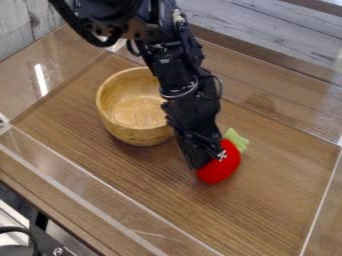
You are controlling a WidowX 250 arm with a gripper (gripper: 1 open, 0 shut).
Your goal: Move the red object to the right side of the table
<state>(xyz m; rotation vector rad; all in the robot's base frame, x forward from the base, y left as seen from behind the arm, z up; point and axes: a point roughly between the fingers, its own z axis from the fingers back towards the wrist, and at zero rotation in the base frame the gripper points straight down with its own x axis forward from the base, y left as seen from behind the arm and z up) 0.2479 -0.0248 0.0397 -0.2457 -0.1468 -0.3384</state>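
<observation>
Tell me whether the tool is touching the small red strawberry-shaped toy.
Touching. The camera view shows the black tool shut on the small red strawberry-shaped toy, its tip overlapping the toy's left side with no gap visible.

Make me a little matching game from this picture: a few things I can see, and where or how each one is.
Things:
1. wooden bowl
2. strawberry toy
3. fingers
4. acrylic panel

Descriptions:
A. red with a green top, right of the bowl
B. clear, along the table's near edge
C. black, pointing down, shut on the toy
D. round, pale, empty, left of the arm

Pairs: 1-D, 2-A, 3-C, 4-B
</observation>
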